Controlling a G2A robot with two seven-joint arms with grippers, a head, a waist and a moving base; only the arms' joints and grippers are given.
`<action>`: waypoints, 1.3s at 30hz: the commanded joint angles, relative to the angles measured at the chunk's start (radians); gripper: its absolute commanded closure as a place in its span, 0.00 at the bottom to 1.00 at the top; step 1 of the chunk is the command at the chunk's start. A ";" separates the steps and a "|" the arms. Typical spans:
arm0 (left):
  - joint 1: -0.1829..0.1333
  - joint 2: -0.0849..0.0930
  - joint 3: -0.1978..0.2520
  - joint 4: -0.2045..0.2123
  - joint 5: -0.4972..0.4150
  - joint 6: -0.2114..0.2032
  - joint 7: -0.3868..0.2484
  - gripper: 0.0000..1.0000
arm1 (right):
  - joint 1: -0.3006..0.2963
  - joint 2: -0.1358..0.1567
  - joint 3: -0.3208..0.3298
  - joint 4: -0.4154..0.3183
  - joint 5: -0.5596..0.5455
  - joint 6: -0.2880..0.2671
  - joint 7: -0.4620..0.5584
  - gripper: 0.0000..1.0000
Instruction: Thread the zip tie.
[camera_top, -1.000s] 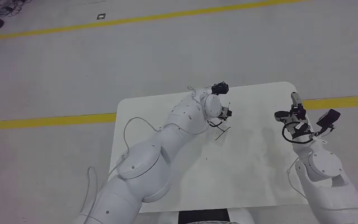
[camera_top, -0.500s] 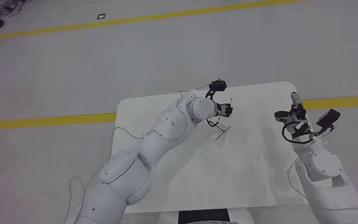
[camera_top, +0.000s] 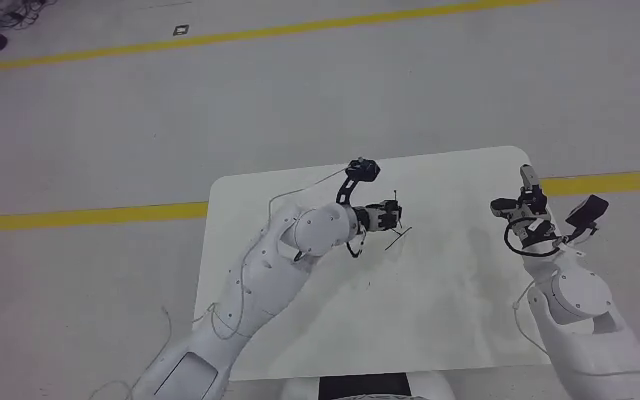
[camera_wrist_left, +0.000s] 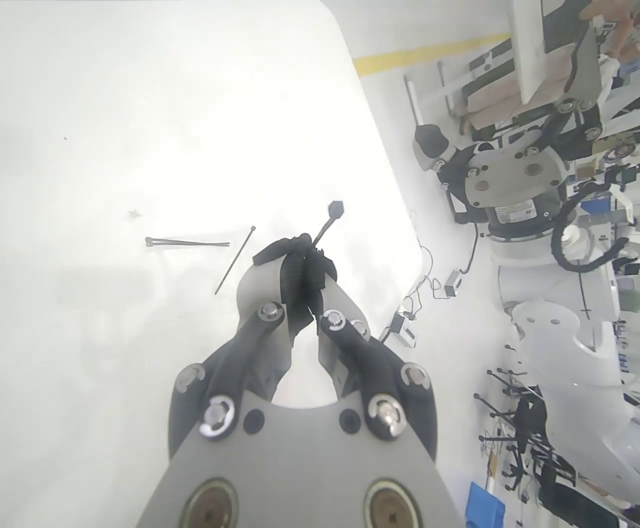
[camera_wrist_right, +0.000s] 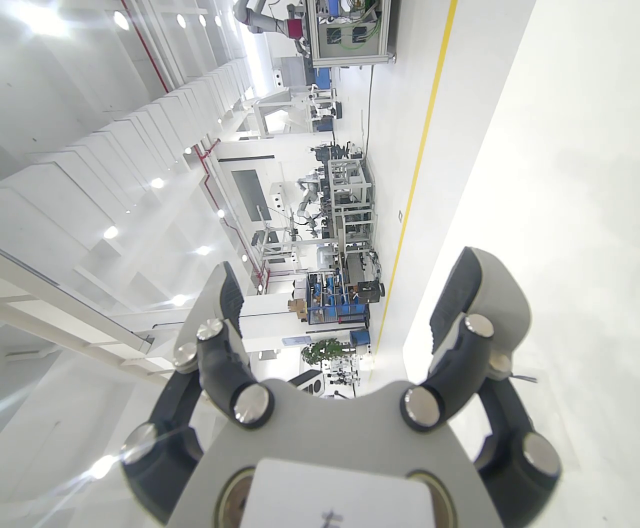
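Table (camera_top: 450, 300) centre: left fingers (camera_wrist_left: 260, 285) clamp zip tie (camera_wrist_left: 327, 222); right fingers (camera_wrist_right: 227, 300) spread beside its right edge.

Nothing legible is showing anywhere; the white sticker (camera_wrist_left: 519, 216) on the far arm (camera_wrist_left: 515, 172) is carrying print too small to read.

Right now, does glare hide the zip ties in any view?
Left wrist view: table blown out white, but the zip tie in the left hand and two loose ties read dark. Top view: even light, faint shadows. Right wrist view: ceiling lamps flare.
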 joint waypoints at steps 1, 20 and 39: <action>-0.001 0.000 0.001 0.002 0.000 0.001 0.001 1.00 | 0.000 0.000 0.000 0.000 0.000 0.000 0.000 0.00; 0.153 0.058 -0.225 -0.035 -0.213 -0.252 0.016 1.00 | 0.000 0.000 0.000 0.000 0.000 0.000 0.000 0.00; 0.370 0.133 -0.538 -0.089 -0.764 -0.480 -0.262 1.00 | 0.000 0.000 0.000 0.000 0.000 0.000 0.000 0.00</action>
